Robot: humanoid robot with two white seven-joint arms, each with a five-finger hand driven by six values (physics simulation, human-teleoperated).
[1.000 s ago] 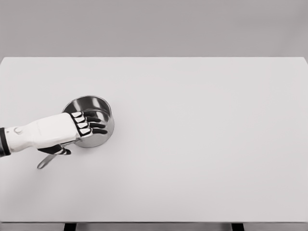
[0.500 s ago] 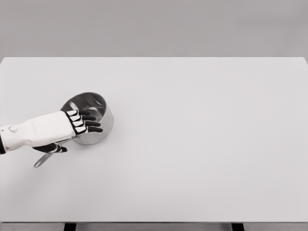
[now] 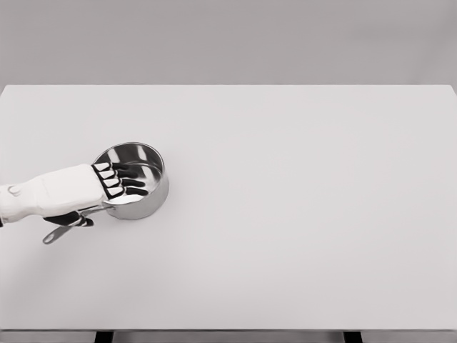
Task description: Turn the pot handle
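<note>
Since the earlier frames the handle [image 3: 61,230] of the steel saucepan [image 3: 134,180] has swung further toward the left edge, and the left hand [image 3: 96,189] has drawn back with it. The saucepan sits on the left part of the white desk [image 3: 300,207], its handle running from the bowl down and to the left. The left hand lies over the handle's root, fingers [image 3: 128,181] draped across the near rim into the bowl, thumb curled beneath the handle, so it looks open, not clenched on the handle. The coming turn likely hinges on that long axis pointing lower left, along the forearm. No right hand shows. No writing or brand is legible.
</note>
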